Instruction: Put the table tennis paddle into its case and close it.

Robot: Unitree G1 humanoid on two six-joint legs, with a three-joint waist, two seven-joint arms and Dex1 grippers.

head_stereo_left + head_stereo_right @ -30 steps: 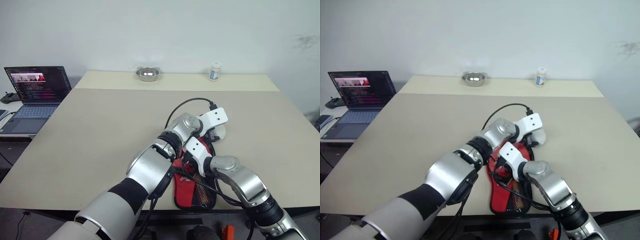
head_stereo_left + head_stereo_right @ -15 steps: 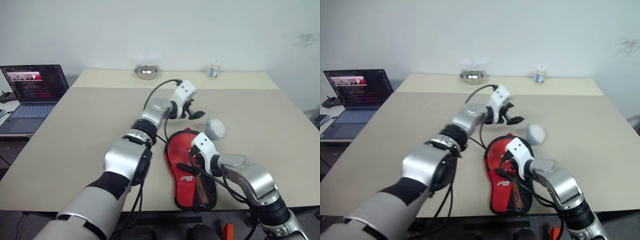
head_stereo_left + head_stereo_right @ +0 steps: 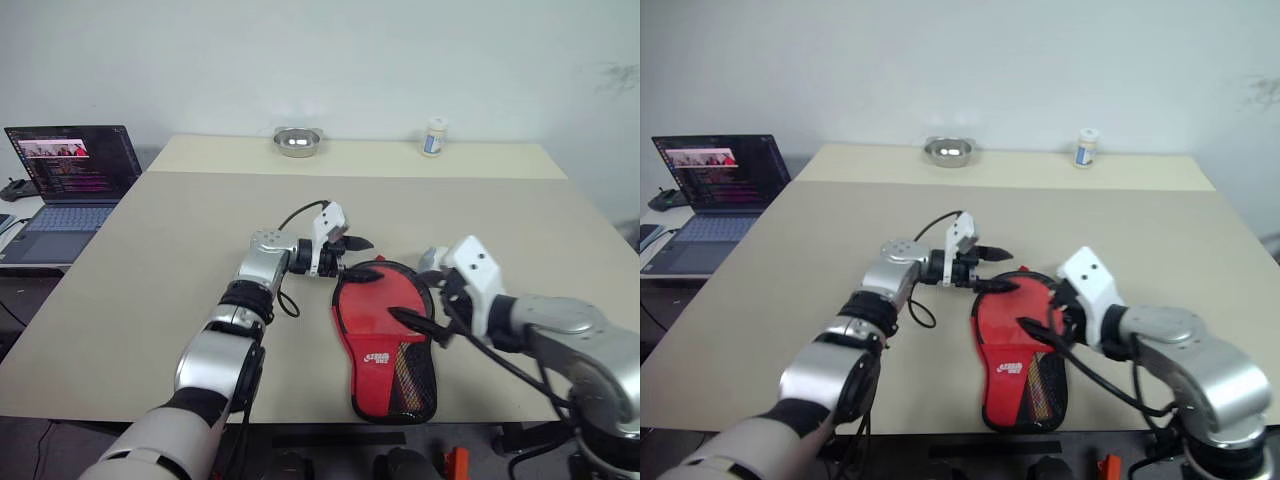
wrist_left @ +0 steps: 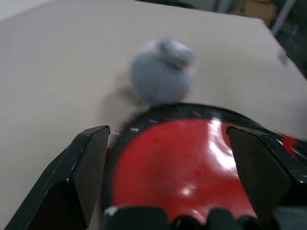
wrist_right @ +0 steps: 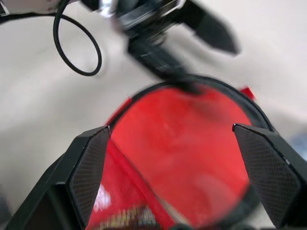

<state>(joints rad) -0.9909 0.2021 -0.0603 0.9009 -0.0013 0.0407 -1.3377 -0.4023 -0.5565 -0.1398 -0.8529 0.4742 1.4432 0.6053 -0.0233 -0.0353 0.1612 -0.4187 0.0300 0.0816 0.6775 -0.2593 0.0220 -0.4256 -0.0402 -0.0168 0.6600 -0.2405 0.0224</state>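
Note:
The case [image 3: 388, 375] lies near the table's front edge, red with white lettering and black mesh, its round end open. The table tennis paddle's red face [image 3: 378, 308] shows inside the black zipper rim; its handle is hidden in the case's narrow end. My left gripper [image 3: 358, 260] hovers open at the far left edge of the rim, pointing right, with nothing between its fingers. My right gripper [image 3: 422, 308] hangs open over the case's right side, also holding nothing. In the left wrist view the glossy red face [image 4: 182, 167] sits between the spread fingers.
A small grey lump [image 4: 160, 72] rests on the table just beyond the case, partly behind my right wrist. Along the table's far edge stand a metal bowl [image 3: 297, 142] and a white bottle [image 3: 432, 138]. A laptop [image 3: 70, 175] sits on a side desk at the left.
My left gripper swung off the case, out over the table, then back to the rim's far left edge. My right gripper rose and drew away to the right, uncovering the case.

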